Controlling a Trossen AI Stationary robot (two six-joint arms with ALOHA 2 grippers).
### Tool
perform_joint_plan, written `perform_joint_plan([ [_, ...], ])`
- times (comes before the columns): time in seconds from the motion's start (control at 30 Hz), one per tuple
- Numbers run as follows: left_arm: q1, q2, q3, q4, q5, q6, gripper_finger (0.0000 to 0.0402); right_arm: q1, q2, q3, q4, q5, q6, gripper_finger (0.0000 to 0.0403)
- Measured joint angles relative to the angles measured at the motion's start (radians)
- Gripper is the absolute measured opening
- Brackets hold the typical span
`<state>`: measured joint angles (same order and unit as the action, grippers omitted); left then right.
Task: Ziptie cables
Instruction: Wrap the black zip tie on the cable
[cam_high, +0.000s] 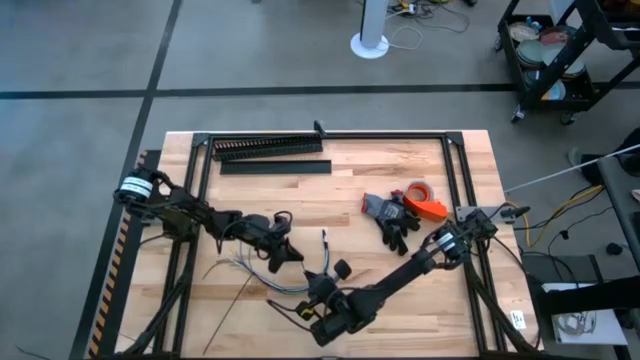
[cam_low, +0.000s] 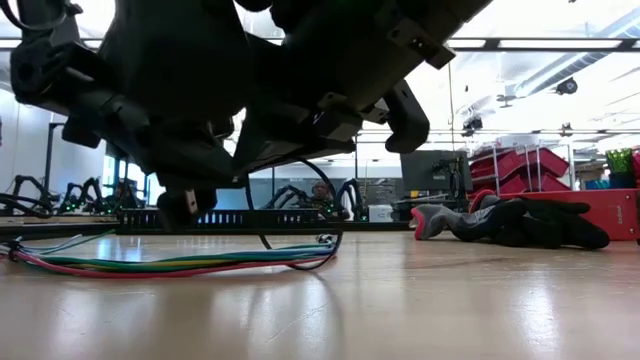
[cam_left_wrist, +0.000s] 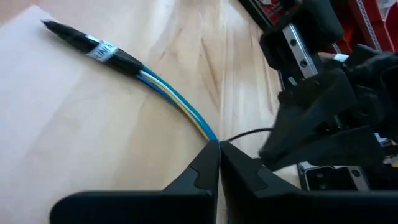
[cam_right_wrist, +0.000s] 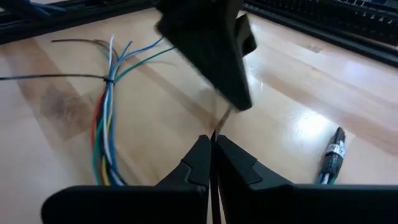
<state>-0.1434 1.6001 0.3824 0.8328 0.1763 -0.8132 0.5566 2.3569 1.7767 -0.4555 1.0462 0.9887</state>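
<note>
My left tool (cam_left_wrist: 217, 148) sits closest, its two dark fingers pressed together above the cables (cam_left_wrist: 177, 102). Beneath it lie the blue, yellow and white strands, which curve away to a black sleeved end with a white label. My right tool (cam_right_wrist: 212, 140) meets it tip to tip near the front middle of the surface (cam_high: 380, 170). Its fingers are also closed, and they pinch a hair-thin dark strand that I take for the ziptie (cam_right_wrist: 222, 117).

The cables will handle as light, limp things. The smooth plastic jackets will slide over one another and fan out wherever nothing holds them. I judge the best hold is where the strands lie bunched, close to where a tie must go, not on the stiff sleeved end. The ziptie is the opposite: a narrow, springy, slick strip. I think it is best held near one end, so that the rest stays free to wrap around.

Just past the tips, the bundle spreads in red, green, yellow and white across the pale, glossy wood. A second ziptie (cam_right_wrist: 109, 79) is already cinched around it, with its tail sticking out sideways.

Farther off lies a pair of grey and black gloves (cam_high: 392, 222), soft and crumpled, touching an orange tape roll (cam_high: 425, 200). At the far edge runs the long black comb-toothed duct (cam_high: 268, 148), rigid and straight.
</note>
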Motion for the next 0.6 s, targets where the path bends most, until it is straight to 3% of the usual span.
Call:
perform_joint_plan([
  [0.2, 0.005, -0.011, -0.004, 0.008, 0.031, 0.048, 0.0, 0.002, -0.001, 0.0, -0.005, -0.012, -0.004, 0.0],
  [0.3, 0.009, -0.06, -0.01, 0.002, 0.106, 0.199, 0.0, 0.001, -0.003, 0.0, -0.017, -0.016, -0.018, 0.0],
  [0.4, 0.021, -0.15, -0.012, -0.07, 0.119, 0.395, 0.0005, 0.0, -0.007, 0.0, -0.019, -0.034, -0.041, 0.0],
  [0.6, -0.013, -0.322, -0.011, -0.33, -0.095, 0.848, 0.0046, -0.003, -0.009, 0.0, -0.02, -0.062, -0.045, 0.0],
])
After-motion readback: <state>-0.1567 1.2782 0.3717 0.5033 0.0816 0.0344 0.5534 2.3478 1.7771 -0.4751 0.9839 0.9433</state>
